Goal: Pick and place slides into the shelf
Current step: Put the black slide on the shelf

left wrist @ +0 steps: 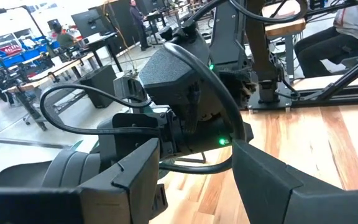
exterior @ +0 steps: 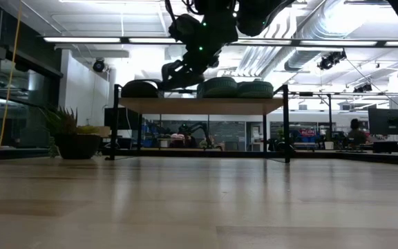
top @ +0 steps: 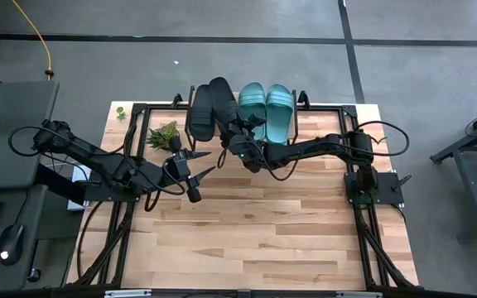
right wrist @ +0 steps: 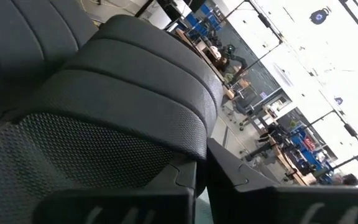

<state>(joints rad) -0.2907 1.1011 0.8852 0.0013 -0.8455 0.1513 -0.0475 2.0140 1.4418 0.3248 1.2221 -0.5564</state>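
The shelf (exterior: 199, 105) stands at the table's far edge. On its plank lie a black slide (top: 199, 108) on the left and two teal slides (top: 252, 108) (top: 278, 112) on the right. A second black slide (top: 221, 98) lies at an angle between them, with my right gripper (top: 237, 131) shut at its near end. In the right wrist view its ribbed strap (right wrist: 123, 68) fills much of the picture. My left gripper (top: 204, 163) is open and touches nothing. It hovers over the table just near of the shelf, beside the right arm's wrist (left wrist: 185, 106). My right gripper pinches the black slide between its two fingers at the heel end (right wrist: 179, 174), next to the textured footbed (right wrist: 92, 149). It comes from the table's near side, along the slide's length. The slide points away over the shelf's plank. Whether its sole rests on the plank, I cannot tell.
A small potted plant (top: 164, 134) stands on the table left of the shelf, close to the left arm. A little green object (top: 120, 112) lies at the far left corner. The wooden tabletop (top: 255, 232) stretches toward the near edge.
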